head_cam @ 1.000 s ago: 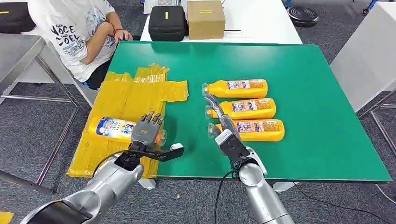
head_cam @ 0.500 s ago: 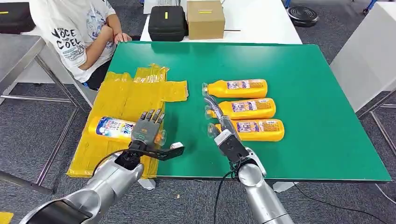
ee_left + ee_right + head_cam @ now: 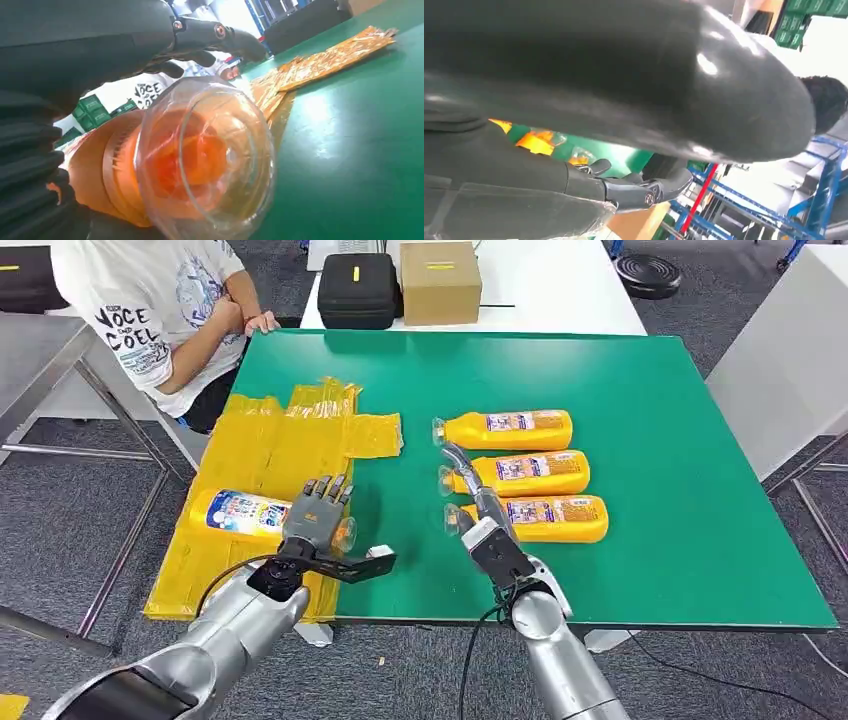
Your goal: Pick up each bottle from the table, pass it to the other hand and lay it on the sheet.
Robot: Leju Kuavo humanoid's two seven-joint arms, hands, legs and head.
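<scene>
Person's shirt point(image 3: 150, 300) reads "VOCE COEL" (partly legible).

4 orange bottles point(image 3: 522, 428) point(image 3: 528, 472) point(image 3: 545, 517) point(image 3: 245, 515), 1 yellow sheet point(image 3: 270, 455), 1 black case point(image 3: 358, 288), 1 cardboard box point(image 3: 440, 280), 1 person point(image 3: 160, 310).

Green table point(image 3: 680, 540); yellow sheet point(image 3: 260, 455) beyond dark grey left hand point(image 3: 315, 512); orange bottles point(image 3: 520, 472) with blue-white labels beside right hand point(image 3: 480, 525).
</scene>
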